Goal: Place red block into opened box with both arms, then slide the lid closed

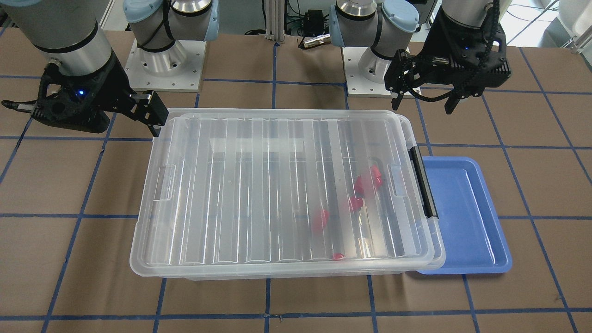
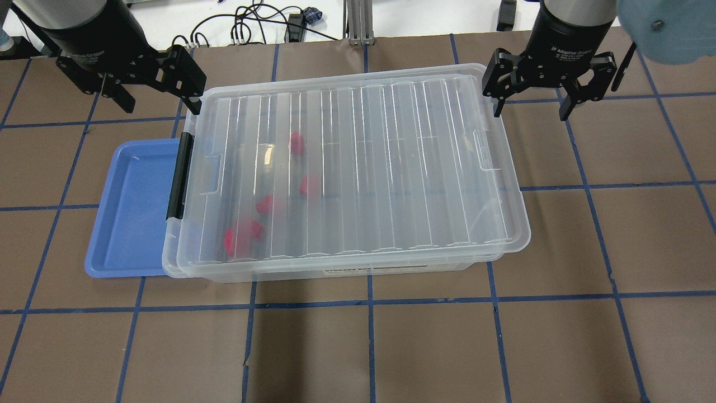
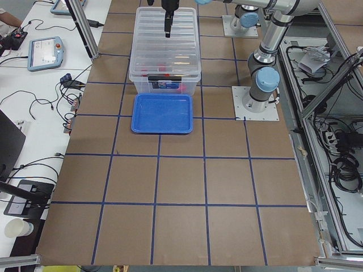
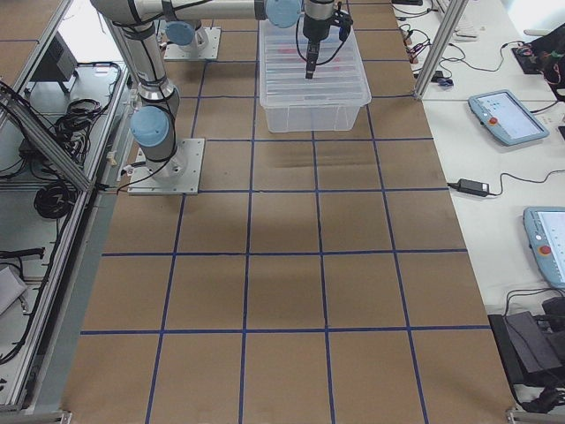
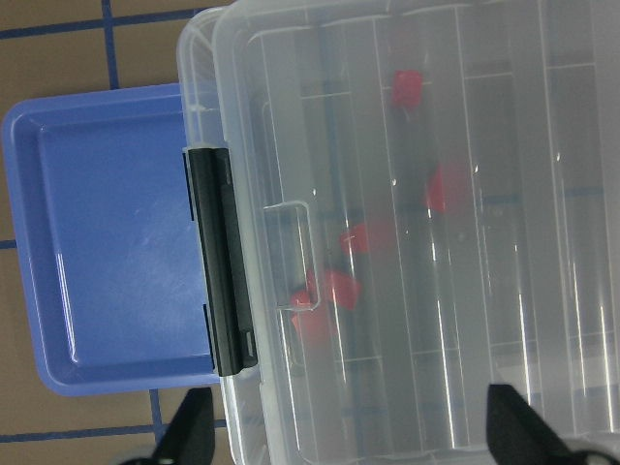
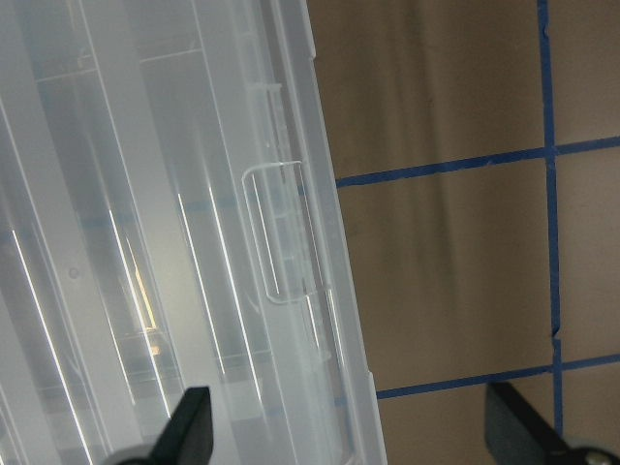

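The see-through box (image 2: 391, 267) stands mid-table, its black latch (image 2: 178, 176) at the end nearest the left arm. The ridged lid (image 2: 358, 168) lies flat over it and covers almost all of it, sitting slightly toward the right arm's end. Several red blocks (image 2: 309, 184) (image 1: 368, 180) (image 5: 446, 189) lie inside under the lid, near the latch end. My left gripper (image 2: 162, 106) (image 1: 422, 106) (image 5: 354, 436) hangs open above the far corner at the latch end. My right gripper (image 2: 528, 109) (image 1: 83, 118) (image 6: 354, 436) hangs open by the opposite far corner. Neither holds anything.
A shallow blue tray (image 2: 128, 207) (image 1: 467, 217) lies on the table against the latch end, partly under the box's rim. The brown table with blue grid lines (image 2: 615, 240) spreads around. The arm bases (image 1: 162, 64) stand behind the box.
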Available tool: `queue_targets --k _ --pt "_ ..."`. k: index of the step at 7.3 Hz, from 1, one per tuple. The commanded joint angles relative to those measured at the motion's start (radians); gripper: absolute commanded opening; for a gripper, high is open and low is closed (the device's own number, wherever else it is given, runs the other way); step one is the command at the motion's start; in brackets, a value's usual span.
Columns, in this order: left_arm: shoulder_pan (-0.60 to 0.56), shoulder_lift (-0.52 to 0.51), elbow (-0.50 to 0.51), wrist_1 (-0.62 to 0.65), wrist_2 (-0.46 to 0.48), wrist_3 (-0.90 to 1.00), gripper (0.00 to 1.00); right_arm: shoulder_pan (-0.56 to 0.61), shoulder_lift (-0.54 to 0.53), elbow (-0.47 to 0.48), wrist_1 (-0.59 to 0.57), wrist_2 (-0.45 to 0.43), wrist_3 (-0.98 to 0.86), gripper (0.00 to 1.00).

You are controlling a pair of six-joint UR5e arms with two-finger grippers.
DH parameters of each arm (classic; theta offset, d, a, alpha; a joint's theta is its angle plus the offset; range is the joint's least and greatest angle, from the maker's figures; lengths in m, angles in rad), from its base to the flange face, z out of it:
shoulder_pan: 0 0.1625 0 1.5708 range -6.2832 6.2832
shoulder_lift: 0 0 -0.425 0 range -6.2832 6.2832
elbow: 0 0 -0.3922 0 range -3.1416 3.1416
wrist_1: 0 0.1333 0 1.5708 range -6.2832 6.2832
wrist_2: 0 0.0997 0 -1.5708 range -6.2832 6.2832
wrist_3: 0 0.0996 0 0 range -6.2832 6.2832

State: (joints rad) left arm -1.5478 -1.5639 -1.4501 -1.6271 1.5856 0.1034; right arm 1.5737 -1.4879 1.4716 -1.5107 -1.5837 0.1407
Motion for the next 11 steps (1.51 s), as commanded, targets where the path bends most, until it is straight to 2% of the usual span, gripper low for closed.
queue_targets --k 1,6,11 --pt "0.000 -0.002 0.002 -0.005 0.005 -0.001 1.00 -0.006 -0.015 0.003 0.015 -0.005 -0.010 1.00" --pt "0.000 0.002 0.007 -0.010 0.007 -0.001 1.00 -0.001 -0.060 0.007 0.017 -0.006 -0.001 1.00" --pt "0.000 0.002 0.008 -0.010 0.007 0.001 1.00 0.000 -0.061 0.012 0.017 -0.006 -0.006 1.00"
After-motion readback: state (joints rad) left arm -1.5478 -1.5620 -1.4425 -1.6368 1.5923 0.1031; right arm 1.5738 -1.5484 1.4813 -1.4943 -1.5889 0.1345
